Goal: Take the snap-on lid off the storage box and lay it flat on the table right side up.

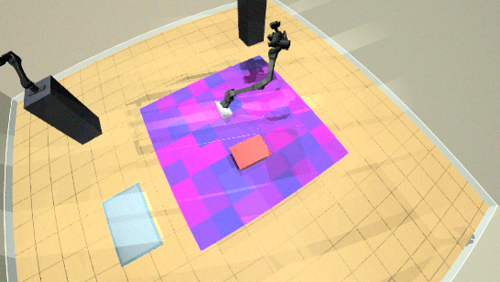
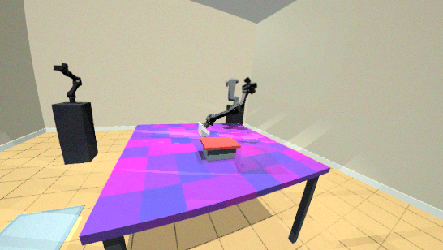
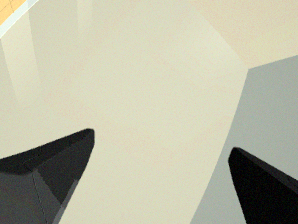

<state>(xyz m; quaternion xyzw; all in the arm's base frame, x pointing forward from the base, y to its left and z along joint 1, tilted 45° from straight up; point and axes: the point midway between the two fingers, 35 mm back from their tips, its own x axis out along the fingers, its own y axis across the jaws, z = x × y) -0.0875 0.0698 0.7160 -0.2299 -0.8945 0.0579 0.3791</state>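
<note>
The red-orange lid lies level on top of the storage box, right side up. The box is grey, with a dark band of shade under the lid, and stands on the patchwork table. From above the lid hides nearly all of it. My gripper is raised high toward the back right, well away from the lid and box. Its two black fingers stand wide apart with nothing between them. The wrist view shows neither lid nor box.
My arm's white base is on the table behind the box. A second black arm stands on a dark pedestal off to the left. Another dark pedestal is behind the table. A pale blue panel is at the front left.
</note>
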